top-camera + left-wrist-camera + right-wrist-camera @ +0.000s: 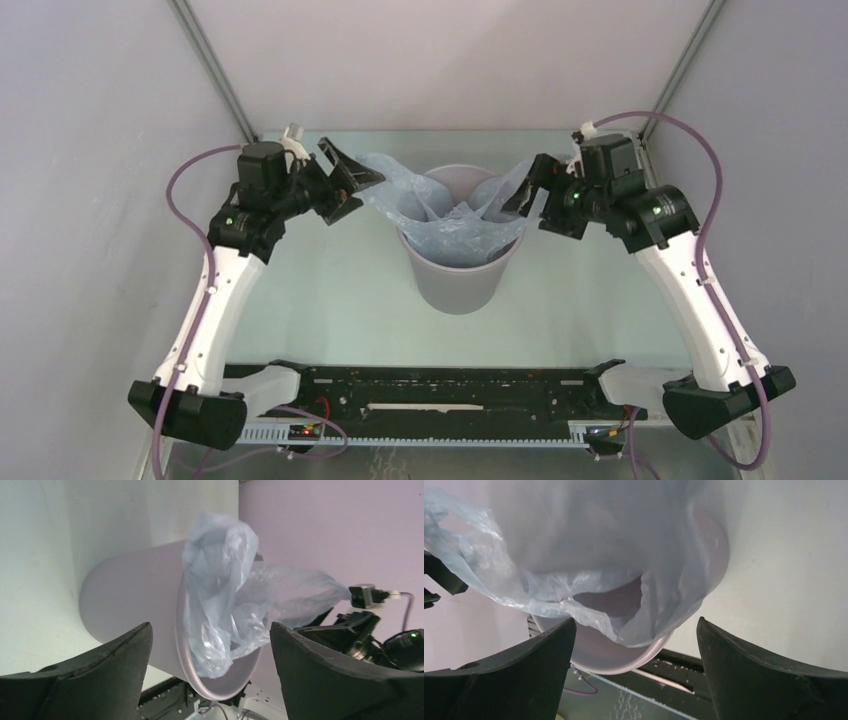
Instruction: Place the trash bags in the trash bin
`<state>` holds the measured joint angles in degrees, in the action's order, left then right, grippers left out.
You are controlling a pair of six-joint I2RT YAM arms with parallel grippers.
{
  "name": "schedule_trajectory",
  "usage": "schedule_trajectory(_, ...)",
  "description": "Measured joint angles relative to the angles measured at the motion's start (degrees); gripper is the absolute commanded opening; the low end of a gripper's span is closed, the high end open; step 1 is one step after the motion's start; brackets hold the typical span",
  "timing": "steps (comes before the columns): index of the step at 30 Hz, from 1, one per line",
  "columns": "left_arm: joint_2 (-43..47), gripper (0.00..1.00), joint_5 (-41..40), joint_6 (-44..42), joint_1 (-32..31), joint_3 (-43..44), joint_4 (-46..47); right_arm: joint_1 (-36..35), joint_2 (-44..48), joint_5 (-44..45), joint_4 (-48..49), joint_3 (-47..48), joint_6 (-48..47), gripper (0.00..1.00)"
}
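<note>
Standing mid-table: grey round bin (458, 285), upright, mouth open, set between my two arms on the pale green table (330, 290)
Bag: thin, crinkly, pale blue plastic bag (455, 238), lying in the mouth of the bin; its middle is sunk inside and its ends reach out over the left and right sides of the rim
Bag, left flap: sticks out past the rim toward the left gripper (362, 192); from above I cannot tell whether it touches the fingertips
Bag, right flap: rises above the rim just beside the right gripper (520, 208); I cannot tell whether they touch either
Left gripper, state: jaws spread wide, gripping nothing; from its wrist camera I see both black fingers (110, 675) at the bottom corners, with the bin's wall and the bunched bag beyond the gap, clear of them
Right gripper, state: jaws spread wide, gripping nothing; from its wrist camera I see the black fingers (524, 675) low in view, with the bag hanging over the bin's rim past the gap
Arms: both reach in from the near edge, with the wrists about level with the bin's rim, one on each side
Bag lettering: too faint for me to read
</note>
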<state>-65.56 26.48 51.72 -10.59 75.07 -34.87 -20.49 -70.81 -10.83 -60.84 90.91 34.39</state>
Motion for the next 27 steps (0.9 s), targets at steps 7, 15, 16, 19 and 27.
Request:
schedule_trajectory(7, -0.8, 0.53, -2.8, 5.2, -6.0, -0.7, -0.5, -3.2, 3.5, 5.3, 2.2, -7.3, 11.2, 0.59)
schedule_trajectory(15, -1.0, 0.2, -3.4, 7.3, -7.3, -4.2, -1.7, -3.6, 7.6, 6.2, 5.2, -12.8, 18.6, 0.31)
schedule_trajectory(16, -0.8, 0.18, -3.1, 7.3, -7.3, -4.6, -1.6, -3.6, 8.0, 6.2, 5.3, -13.0, 19.0, 0.3)
schedule_trajectory(19, 0.2, 0.09, -1.7, 7.4, -7.3, -5.6, -0.6, -3.5, 9.6, 5.9, 5.4, -13.0, 19.9, 0.21)
schedule_trajectory(27, 6.5, 0.0, 1.7, 8.4, -7.3, -10.9, 1.7, -0.7, 17.0, -0.8, 7.1, -17.1, 19.4, 0.0)
